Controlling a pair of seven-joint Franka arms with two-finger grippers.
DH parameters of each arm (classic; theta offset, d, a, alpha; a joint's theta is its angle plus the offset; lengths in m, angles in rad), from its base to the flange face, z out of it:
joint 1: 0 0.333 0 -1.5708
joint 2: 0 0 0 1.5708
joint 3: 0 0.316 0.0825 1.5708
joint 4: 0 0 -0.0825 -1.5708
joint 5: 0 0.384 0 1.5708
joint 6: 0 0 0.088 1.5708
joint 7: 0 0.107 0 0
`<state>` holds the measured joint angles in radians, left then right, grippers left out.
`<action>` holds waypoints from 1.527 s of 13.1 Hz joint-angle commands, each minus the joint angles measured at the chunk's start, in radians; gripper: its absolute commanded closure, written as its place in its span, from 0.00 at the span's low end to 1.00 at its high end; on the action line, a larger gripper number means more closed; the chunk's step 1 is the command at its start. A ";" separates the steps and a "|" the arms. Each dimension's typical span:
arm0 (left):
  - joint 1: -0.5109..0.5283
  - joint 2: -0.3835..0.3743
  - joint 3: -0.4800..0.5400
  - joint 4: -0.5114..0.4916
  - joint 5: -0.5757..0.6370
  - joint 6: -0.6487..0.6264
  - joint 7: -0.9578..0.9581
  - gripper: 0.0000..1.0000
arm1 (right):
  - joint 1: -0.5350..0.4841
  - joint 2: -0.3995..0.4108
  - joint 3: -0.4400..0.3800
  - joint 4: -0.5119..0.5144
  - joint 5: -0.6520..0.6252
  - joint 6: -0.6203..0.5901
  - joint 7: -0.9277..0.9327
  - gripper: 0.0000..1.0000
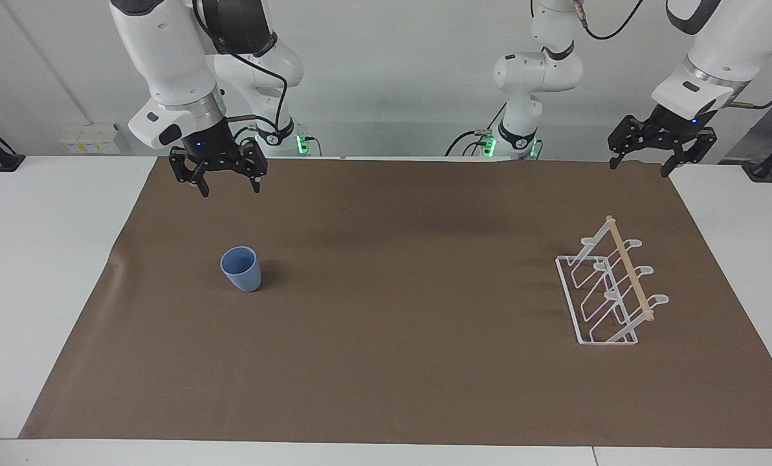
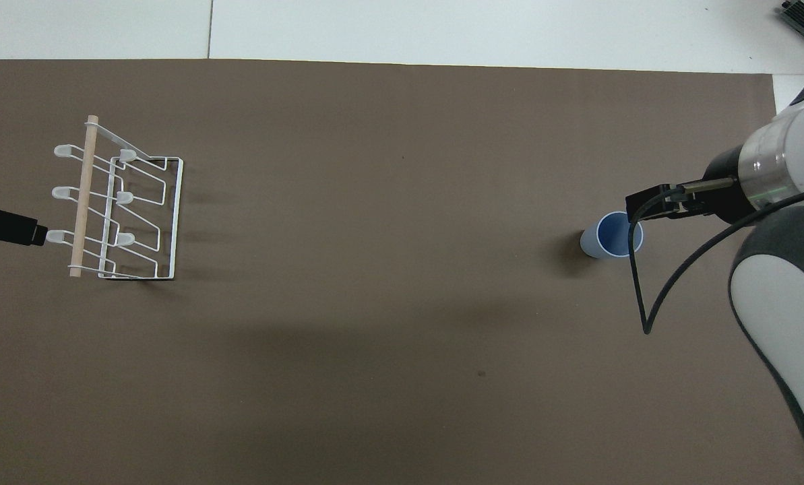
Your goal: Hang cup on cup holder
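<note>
The light-blue cup [image 1: 241, 268] stands upright, mouth up, on the brown mat toward the right arm's end; it also shows in the overhead view [image 2: 610, 236]. My right gripper [image 1: 228, 186] hangs open and empty in the air over the mat near the robots' edge, well above the cup. The white wire cup holder [image 1: 609, 285] with its wooden dowel stands empty toward the left arm's end, also in the overhead view [image 2: 115, 199]. My left gripper [image 1: 639, 167] is open and empty, raised over the mat's corner nearest the robots.
The brown mat [image 1: 398, 323] covers most of the white table [image 1: 43, 259]. The right arm's cable [image 2: 641, 283] loops over the mat beside the cup in the overhead view.
</note>
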<state>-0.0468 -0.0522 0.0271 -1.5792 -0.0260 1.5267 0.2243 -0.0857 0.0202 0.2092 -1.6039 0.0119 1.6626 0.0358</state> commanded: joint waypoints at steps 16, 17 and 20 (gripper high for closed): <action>-0.002 -0.014 0.004 0.019 0.006 -0.100 -0.104 0.00 | -0.012 -0.059 0.004 -0.277 0.022 0.268 -0.030 0.00; -0.005 -0.014 0.004 0.018 0.006 -0.099 -0.132 0.00 | -0.012 -0.056 0.004 -0.303 0.022 0.294 -0.028 0.00; -0.016 -0.023 0.002 0.004 0.008 -0.100 -0.160 0.00 | -0.012 -0.039 0.004 -0.364 0.022 0.382 -0.024 0.00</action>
<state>-0.0486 -0.0541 0.0257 -1.5628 -0.0250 1.4399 0.0895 -0.0852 -0.0023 0.2105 -1.9054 0.0126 1.9862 0.0358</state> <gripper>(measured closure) 0.000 0.000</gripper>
